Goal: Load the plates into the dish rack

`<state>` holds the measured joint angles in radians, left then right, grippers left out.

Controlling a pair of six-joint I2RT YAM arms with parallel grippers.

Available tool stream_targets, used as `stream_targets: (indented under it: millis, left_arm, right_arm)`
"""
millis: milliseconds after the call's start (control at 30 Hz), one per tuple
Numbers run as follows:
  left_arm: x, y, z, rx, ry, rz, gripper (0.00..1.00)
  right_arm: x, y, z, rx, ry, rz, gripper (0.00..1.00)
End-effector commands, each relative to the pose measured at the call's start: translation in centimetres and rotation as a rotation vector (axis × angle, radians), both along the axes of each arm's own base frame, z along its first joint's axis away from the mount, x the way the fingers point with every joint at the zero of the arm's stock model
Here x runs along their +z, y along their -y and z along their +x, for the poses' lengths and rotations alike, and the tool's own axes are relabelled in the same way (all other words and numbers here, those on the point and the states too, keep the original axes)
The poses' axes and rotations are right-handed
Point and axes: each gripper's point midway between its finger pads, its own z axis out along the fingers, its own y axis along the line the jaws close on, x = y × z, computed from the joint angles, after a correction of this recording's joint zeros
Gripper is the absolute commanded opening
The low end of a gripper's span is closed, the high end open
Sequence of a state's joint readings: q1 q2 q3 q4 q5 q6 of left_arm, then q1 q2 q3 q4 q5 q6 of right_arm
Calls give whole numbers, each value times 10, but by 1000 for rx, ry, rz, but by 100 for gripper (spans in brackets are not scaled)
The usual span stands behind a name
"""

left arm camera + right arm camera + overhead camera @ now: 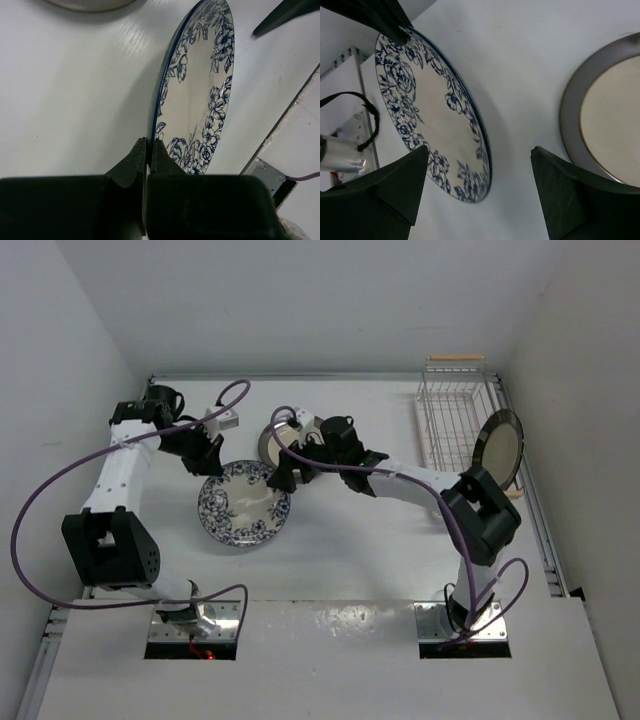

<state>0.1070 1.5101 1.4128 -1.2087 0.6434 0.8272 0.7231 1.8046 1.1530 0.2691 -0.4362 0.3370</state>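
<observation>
Firmly, left jaws clamp the floral plate [200, 90] rim; right jaws gape alongside.

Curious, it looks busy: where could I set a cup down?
Bare table lies on the near side of the floral plate, and between the flat dark-rimmed plate and the dish rack. Crowded where the left gripper and right gripper meet those plates.
</observation>
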Motion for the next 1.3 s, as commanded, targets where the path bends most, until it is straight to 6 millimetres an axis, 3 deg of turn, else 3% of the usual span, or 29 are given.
stream_targets:
  millis: [0, 167, 267, 300, 333, 367, 400, 433, 467, 500, 533, 600, 633, 667, 700, 767, 800, 833, 867, 900, 933, 967, 1000, 1067, 1100, 1267]
  left_arm:
    - [54, 32, -8, -84, 134, -108, 0]
    - [69, 45, -11, -101, 169, -166, 0]
    - [76, 48, -13, -97, 177, -189, 0]
    - [76, 45, -7, -80, 192, -175, 0]
    - [76, 43, -2, -53, 196, -165, 0]
    - [77, 41, 3, 22, 167, -170, 0]
    - [85, 36, 19, 73, 227, -155, 0]
    - [79, 21, 29, 163, 230, -90, 12]
    - [79, 14, 36, 254, 219, -79, 25]
    - [85, -1, 49, 333, 264, -18, 54]
    - [93, -11, 52, 385, 288, -5, 66]
    - [108, -31, 60, 496, 328, -8, 95]
    - [112, -45, 64, 559, 347, 19, 100]
    - [118, -53, 64, 604, 369, 31, 100]
    - [119, -62, 66, 665, 368, 38, 100]
    - [118, -87, 66, 772, 381, 104, 100]
    - [118, -93, 66, 791, 384, 126, 100]
    - [109, -99, 63, 813, 364, 147, 100]
    - [104, -103, 61, 828, 353, 169, 100]
    - [93, -106, 60, 846, 330, 168, 100]
    - [93, -106, 60, 846, 330, 168, 100]
    - [84, -106, 59, 855, 309, 164, 100]
    - [80, -106, 58, 855, 298, 167, 100]
    - [73, -101, 58, 846, 279, 144, 100]
    - [73, -100, 58, 853, 275, 139, 100]
    - [70, -96, 57, 839, 263, 124, 100]
  right_arm:
    - [36, -33, -3, 80, -4, 194, 79]
    - [22, -47, -17, 119, -114, 253, 62]
    - [18, -50, -18, 112, -121, 243, 29]
    - [22, -49, -17, 110, -110, 247, 9]
    - [23, -43, -12, 72, -106, 240, 0]
    - [24, -39, -10, 49, -102, 237, 0]
    - [37, -33, -9, 30, -72, 248, 0]
    - [38, -18, -1, -53, -49, 235, 0]
    - [58, -11, -1, -75, -11, 255, 0]
    - [64, 9, 7, -137, 16, 229, 0]
    - [86, 18, 9, -171, 58, 242, 0]
    - [92, 43, 20, -248, 91, 170, 0]
    - [103, 52, 24, -268, 142, 154, 0]
    - [144, 73, 27, -346, 225, 185, 0]
    - [142, 99, 38, -407, 249, 117, 0]
    - [206, 145, 41, -566, 371, 167, 0]
    - [223, 183, 45, -648, 435, 125, 0]
    - [236, 206, 49, -745, 476, 102, 0]
    - [268, 228, 44, -813, 545, 118, 0]
    - [275, 271, 45, -937, 620, -6, 0]
    - [287, 297, 45, -1046, 655, -52, 0]
    - [293, 320, 42, -1112, 674, -109, 0]
    - [293, 360, 39, -1246, 718, -278, 0]
    - [288, 396, 38, -1349, 727, -402, 0]
    - [283, 409, 35, -1370, 740, -502, 0]
    - [248, 430, 44, -1322, 689, -600, 0]
